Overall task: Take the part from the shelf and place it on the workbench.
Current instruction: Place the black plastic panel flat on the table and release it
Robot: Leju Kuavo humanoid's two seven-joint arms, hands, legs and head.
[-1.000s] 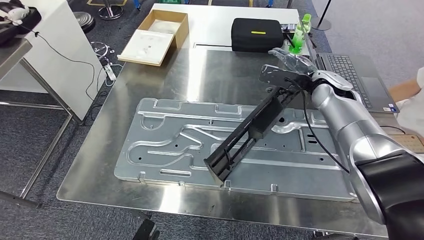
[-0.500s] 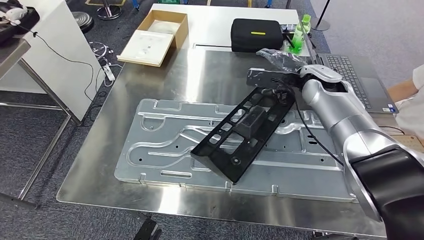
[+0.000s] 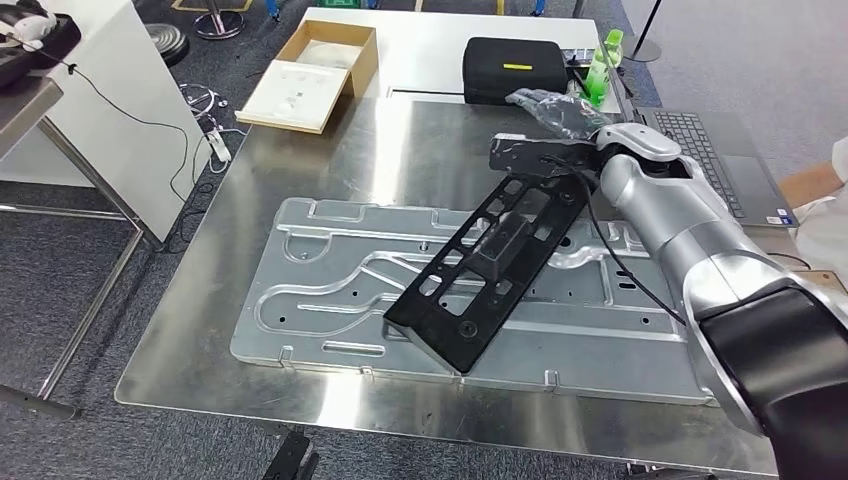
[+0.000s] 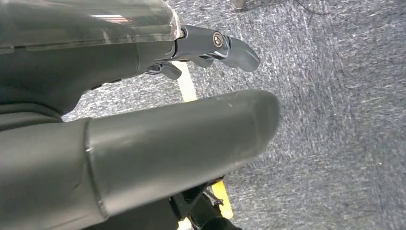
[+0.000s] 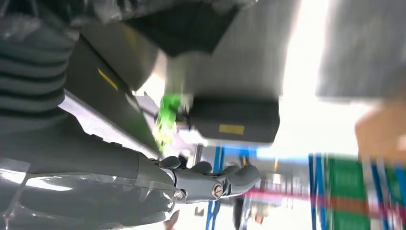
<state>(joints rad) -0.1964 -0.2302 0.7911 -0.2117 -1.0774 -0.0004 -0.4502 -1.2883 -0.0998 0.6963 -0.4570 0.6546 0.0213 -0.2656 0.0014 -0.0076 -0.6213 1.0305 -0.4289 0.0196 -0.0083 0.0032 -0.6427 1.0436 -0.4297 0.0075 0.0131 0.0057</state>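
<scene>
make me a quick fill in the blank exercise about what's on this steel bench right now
1. The long black perforated plastic part lies across the embossed grey sheet-metal ____.
2. The robot's ____ hand is at the far end of that part.
3. Behind the steel workbench, the black zipped case bears a small ____ label.
4. The bottle beside the case is ____.

Missing words: panel; right; yellow; green

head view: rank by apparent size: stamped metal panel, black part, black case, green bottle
1. stamped metal panel
2. black part
3. black case, which sits farther from the camera, so its true size against the part is unsure
4. green bottle
</scene>
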